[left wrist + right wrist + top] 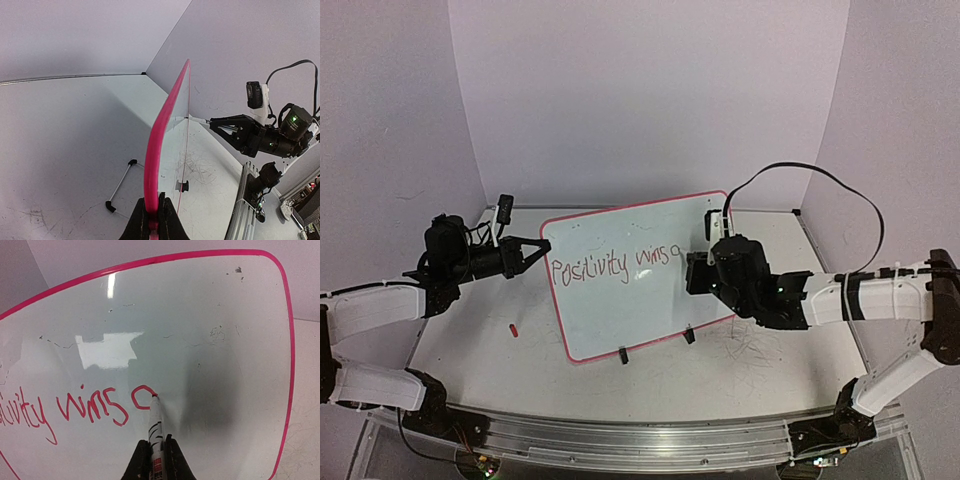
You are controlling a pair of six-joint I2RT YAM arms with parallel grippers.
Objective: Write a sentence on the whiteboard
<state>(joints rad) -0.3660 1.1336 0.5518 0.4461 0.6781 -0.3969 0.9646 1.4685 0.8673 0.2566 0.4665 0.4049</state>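
The whiteboard [620,290] stands tilted on two black clip feet, white with a pink rim. The sentence [605,266] reads "Positivity wins" plus a started round letter, also seen in the right wrist view [95,407]. My left gripper [538,246] is shut on the board's left rim [152,175], holding it edge-on in the left wrist view. My right gripper [695,272] is shut on a white marker [156,432]; its red tip touches the board at the round letter [141,397].
A small red marker cap [513,328] lies on the table left of the board. A thin rod with black ends [120,185] lies behind the board. Walls close the back and sides; the rail runs along the near edge.
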